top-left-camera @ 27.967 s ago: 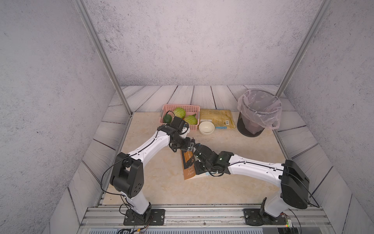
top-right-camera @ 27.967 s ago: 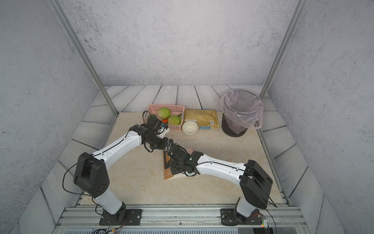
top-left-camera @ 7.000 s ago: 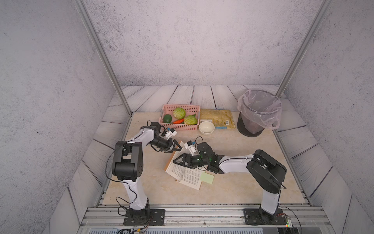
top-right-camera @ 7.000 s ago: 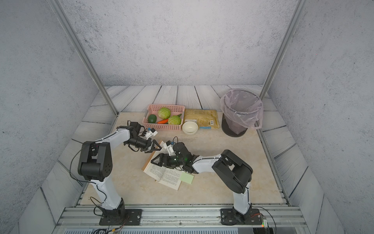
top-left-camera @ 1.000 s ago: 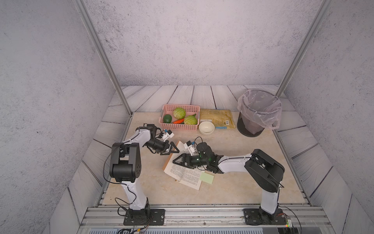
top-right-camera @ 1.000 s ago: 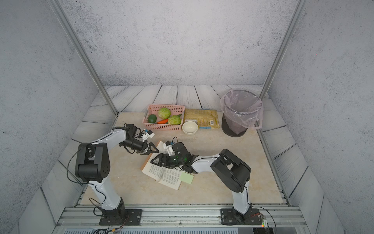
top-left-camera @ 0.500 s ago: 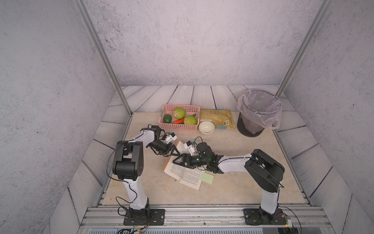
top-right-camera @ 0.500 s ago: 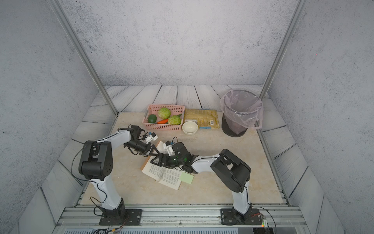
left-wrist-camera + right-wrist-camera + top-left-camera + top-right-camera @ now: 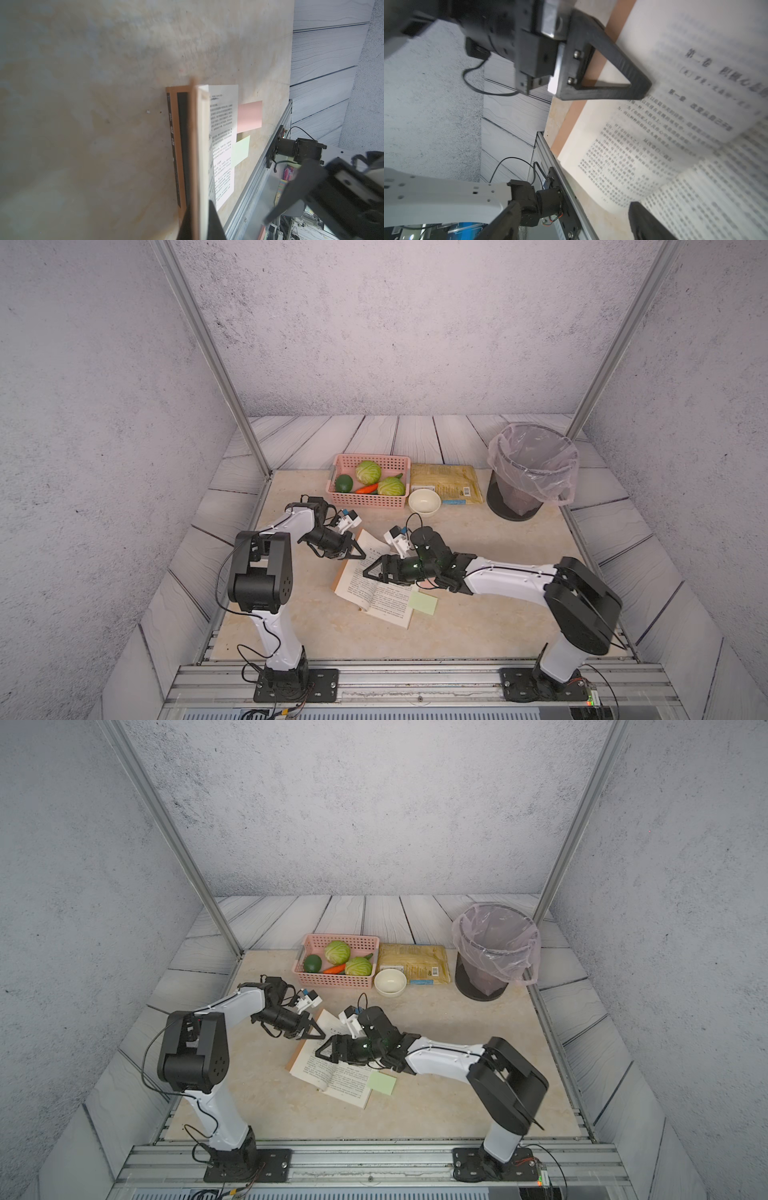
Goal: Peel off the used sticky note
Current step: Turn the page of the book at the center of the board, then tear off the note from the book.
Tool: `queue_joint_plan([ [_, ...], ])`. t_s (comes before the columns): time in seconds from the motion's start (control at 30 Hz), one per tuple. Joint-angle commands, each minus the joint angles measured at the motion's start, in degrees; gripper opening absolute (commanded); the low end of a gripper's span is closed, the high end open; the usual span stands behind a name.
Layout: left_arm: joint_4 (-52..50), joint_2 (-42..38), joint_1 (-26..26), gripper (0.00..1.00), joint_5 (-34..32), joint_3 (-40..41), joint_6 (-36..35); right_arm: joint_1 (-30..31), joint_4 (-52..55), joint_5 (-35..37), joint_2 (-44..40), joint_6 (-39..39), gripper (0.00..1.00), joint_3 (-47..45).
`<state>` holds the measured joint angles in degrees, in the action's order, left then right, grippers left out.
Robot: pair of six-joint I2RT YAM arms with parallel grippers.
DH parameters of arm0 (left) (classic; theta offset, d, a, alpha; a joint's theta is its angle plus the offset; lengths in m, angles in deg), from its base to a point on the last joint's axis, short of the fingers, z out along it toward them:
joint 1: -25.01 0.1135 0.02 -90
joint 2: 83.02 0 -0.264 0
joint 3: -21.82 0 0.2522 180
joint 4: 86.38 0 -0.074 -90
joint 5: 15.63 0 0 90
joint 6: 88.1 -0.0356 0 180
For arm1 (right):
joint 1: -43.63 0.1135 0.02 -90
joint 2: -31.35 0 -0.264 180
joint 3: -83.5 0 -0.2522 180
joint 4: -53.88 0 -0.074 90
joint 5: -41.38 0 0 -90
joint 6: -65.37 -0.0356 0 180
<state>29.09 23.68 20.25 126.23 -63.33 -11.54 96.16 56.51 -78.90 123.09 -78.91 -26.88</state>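
Mottled beige tabletop (image 9: 478, 626) bears an open printed paperback book (image 9: 376, 595); a pale green square paper sticky note (image 9: 422, 602) overhangs its flat page. Left gripper (image 9: 360, 557), gaping a second ago, now pinches its raised leaves; right gripper (image 9: 368, 573) spread wide, empty.

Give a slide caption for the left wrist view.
Left hand clamps raised pages of the book; pink note, green note protrude.

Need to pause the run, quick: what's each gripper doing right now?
Left gripper: shut on the book, pinching its lifted cover and pages.
Right gripper: open, over the open pages.
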Motion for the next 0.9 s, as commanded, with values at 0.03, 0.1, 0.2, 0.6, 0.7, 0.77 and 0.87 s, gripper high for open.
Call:
queue_joint_plan([
  [0.03,0.6,-1.4,1.8,0.00,-1.6,1.2,0.7,-1.5,18.2,5.6,-10.1,5.2,0.78,-5.4],
  [0.1,0.8,-0.9,2.1,0.00,-2.0,1.1,1.0,-1.9,23.8,7.8,-14.3,6.2,0.78,-7.6],
  [0.2,0.7,-0.7,2.2,0.00,-1.8,1.3,1.0,-2.3,30.7,9.2,-19.1,7.3,0.77,-10.0],
  [0.6,0.8,-0.4,2.5,0.00,-1.5,1.3,0.8,-4.5,20.5,7.4,-18.9,-0.7,0.69,-23.2],
  [0.7,0.8,0.2,2.4,0.00,-1.5,1.3,0.8,-4.6,17.2,5.7,-14.5,-0.3,0.66,-22.4],
  [0.77,0.8,0.4,2.5,0.00,-1.5,1.3,0.8,-4.6,14.3,5.3,-13.0,-0.7,0.64,-22.6],
  [0.87,0.8,0.7,2.6,0.00,-1.6,1.3,0.7,-4.8,12.0,5.9,-11.6,-1.1,0.64,-22.9],
])
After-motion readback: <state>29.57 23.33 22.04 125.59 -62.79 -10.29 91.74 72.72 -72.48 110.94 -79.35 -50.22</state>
